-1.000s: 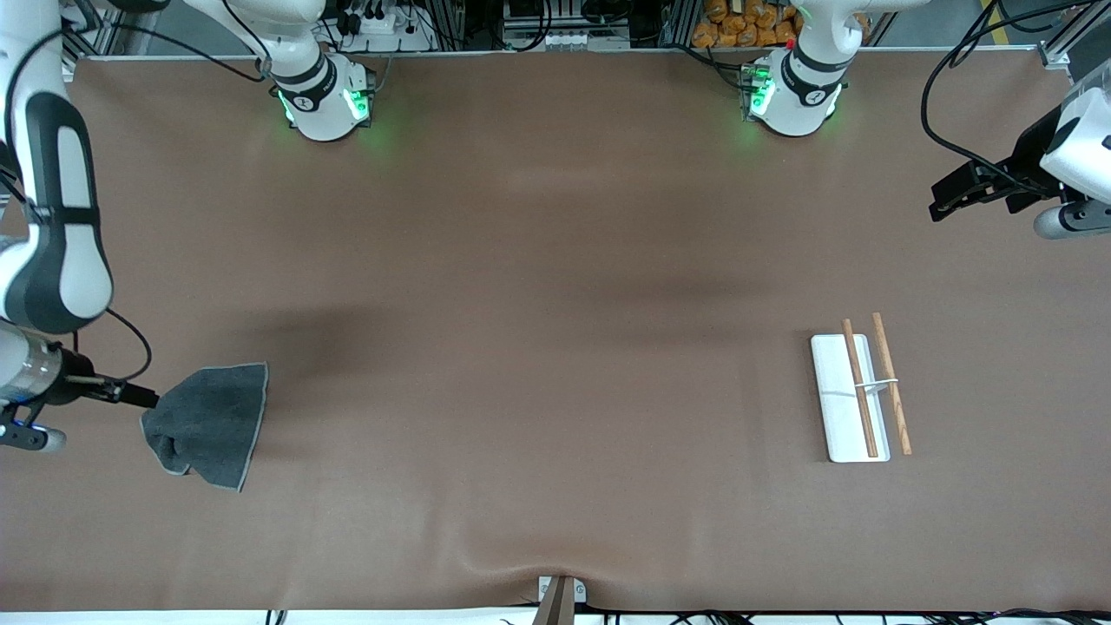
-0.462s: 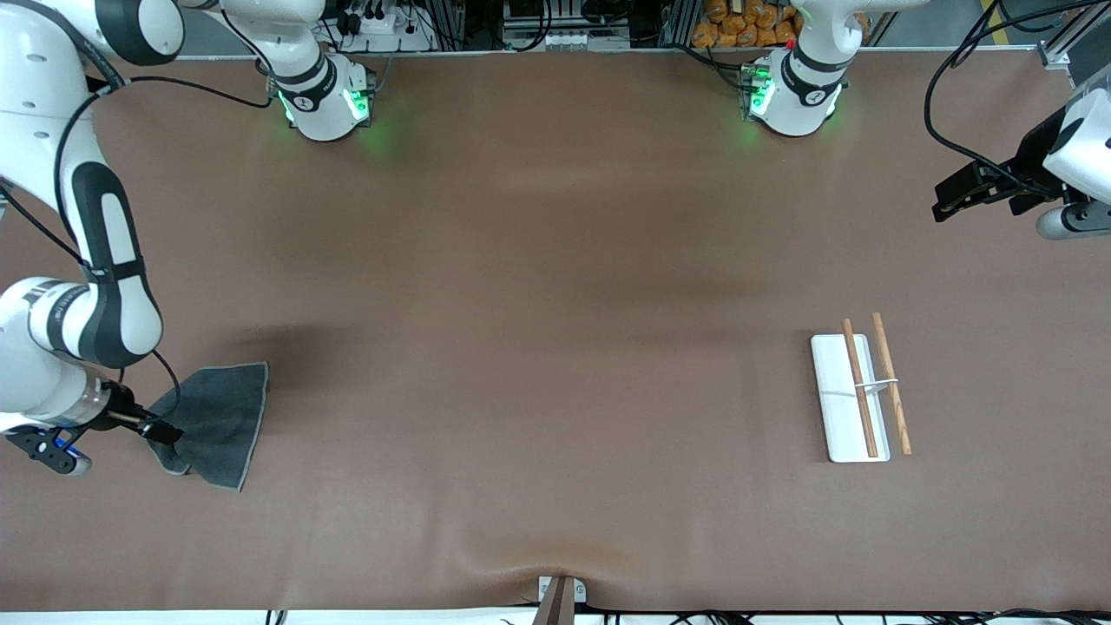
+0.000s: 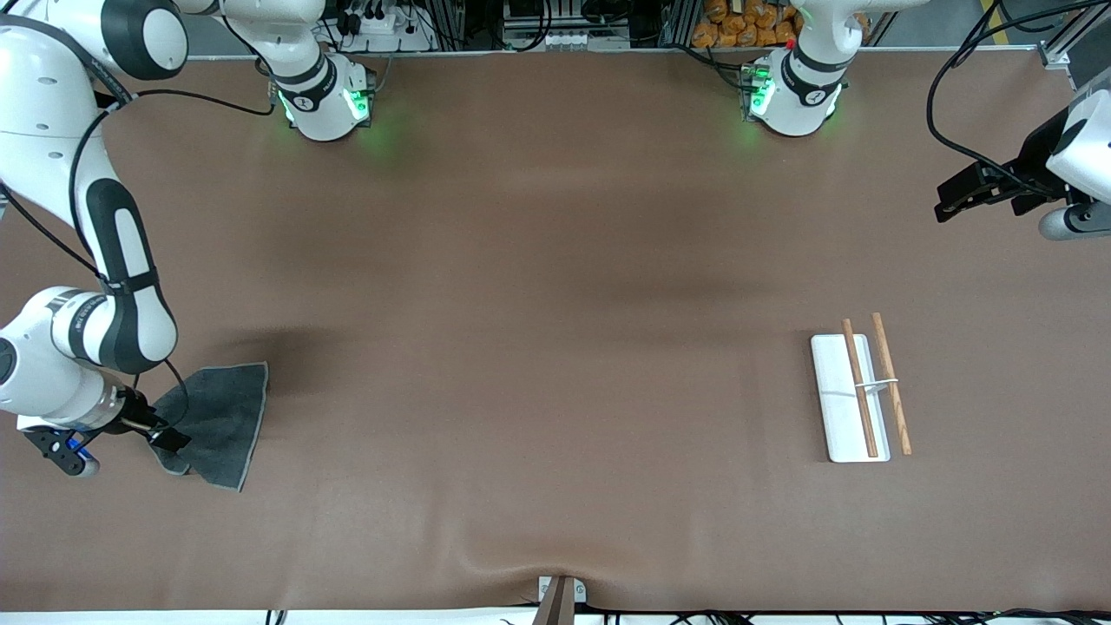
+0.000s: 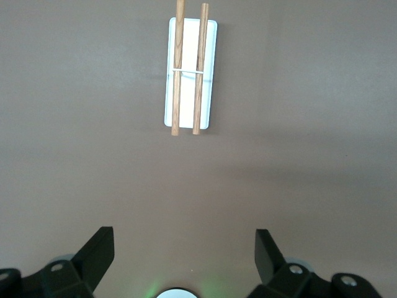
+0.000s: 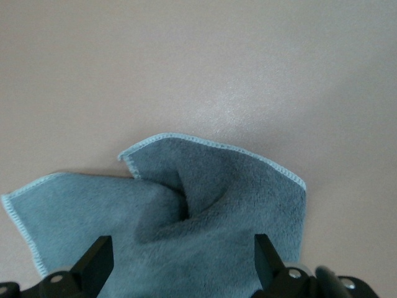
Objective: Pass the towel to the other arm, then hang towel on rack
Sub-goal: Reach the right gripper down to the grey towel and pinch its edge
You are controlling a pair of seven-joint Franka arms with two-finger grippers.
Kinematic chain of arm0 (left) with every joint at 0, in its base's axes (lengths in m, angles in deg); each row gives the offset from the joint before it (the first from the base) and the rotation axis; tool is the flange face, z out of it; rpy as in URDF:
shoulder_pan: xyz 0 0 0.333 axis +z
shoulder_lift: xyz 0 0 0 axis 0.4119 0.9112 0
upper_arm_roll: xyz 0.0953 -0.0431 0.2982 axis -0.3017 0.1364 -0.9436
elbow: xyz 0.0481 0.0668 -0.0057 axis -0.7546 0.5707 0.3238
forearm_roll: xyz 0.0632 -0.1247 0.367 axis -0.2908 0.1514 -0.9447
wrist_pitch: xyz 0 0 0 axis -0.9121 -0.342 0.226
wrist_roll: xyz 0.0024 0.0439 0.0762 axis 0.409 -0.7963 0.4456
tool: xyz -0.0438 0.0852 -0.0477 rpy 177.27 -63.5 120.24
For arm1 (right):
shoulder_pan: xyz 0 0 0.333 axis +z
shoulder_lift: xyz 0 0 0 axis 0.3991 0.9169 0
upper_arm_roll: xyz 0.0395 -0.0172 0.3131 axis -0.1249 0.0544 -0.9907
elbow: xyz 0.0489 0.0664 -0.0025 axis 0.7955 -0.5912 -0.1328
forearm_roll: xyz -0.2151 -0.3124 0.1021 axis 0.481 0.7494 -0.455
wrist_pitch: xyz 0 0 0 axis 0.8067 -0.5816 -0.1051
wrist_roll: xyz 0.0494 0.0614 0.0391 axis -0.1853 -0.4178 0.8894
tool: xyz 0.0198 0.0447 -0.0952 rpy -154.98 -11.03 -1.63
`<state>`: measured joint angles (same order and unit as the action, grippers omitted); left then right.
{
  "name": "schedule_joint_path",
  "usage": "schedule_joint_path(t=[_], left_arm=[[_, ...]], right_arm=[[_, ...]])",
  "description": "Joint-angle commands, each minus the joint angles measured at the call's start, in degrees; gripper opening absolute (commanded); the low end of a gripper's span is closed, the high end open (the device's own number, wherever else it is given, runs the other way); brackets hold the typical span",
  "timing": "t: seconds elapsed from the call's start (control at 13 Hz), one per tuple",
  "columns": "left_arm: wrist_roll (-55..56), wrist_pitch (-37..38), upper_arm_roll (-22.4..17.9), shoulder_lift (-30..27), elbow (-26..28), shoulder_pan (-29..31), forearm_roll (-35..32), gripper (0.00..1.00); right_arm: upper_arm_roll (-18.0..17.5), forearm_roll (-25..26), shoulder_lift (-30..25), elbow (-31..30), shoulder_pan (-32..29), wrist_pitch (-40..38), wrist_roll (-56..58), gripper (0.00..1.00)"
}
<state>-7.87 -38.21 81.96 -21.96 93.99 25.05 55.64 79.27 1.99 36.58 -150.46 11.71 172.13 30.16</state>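
Note:
The towel [image 3: 221, 412] lies crumpled on the table at the right arm's end, dark grey with a lighter hem. It fills much of the lower half of the right wrist view [image 5: 205, 211], with a fold in its middle. My right gripper [image 3: 165, 431] is low over the towel's edge, open, with a finger on each side of the cloth [image 5: 180, 267]. The rack [image 3: 846, 434], a white tray with two brown rods, stands toward the left arm's end. It also shows in the left wrist view [image 4: 188, 93]. My left gripper [image 3: 950, 195] waits open and empty in the air near that table end [image 4: 183, 254].
The two arm bases [image 3: 325, 104] [image 3: 790, 100] stand at the table's edge farthest from the front camera, with cables around them. A small metal bracket [image 3: 560, 595] sits at the nearest edge, where the brown table cover [image 3: 538, 347] wrinkles slightly.
My right arm has swung in and its gripper has moved from beside the towel's edge onto that edge. The towel, the rack and the left gripper have hardly moved.

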Motion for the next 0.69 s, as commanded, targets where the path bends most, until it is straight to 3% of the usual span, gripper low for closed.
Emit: schedule_joint_path(t=[0.0, 0.15, 0.23, 0.38, 0.62], left_arm=[[-1.3, -0.9, -0.1, -0.5, 0.9, 0.3, 1.2, 1.0], [-1.2, -1.1, -0.1, -0.5, 1.1, 0.3, 1.2, 1.0], [-1.3, -1.3, -0.1, -0.5, 1.2, 0.3, 1.2, 1.0], [-1.2, -1.4, -0.1, -0.5, 1.3, 0.3, 1.2, 1.0], [-1.3, -1.5, -0.1, -0.5, 1.6, 0.3, 1.2, 1.0]], right_arm=[[-0.8, 0.5, 1.5, 1.1, -1.6, 0.9, 0.1, 0.92], [-0.8, 0.6, 1.9, 0.8, -1.6, 3.2, 0.3, 0.72], [-0.8, 0.7, 2.1, 0.6, -1.6, 3.3, 0.3, 0.52], [-0.8, 0.8, 2.2, 0.7, -1.3, 3.3, 1.6, 0.0], [-0.8, 0.9, 2.1, 0.7, -1.0, 3.2, 3.6, 0.0]])
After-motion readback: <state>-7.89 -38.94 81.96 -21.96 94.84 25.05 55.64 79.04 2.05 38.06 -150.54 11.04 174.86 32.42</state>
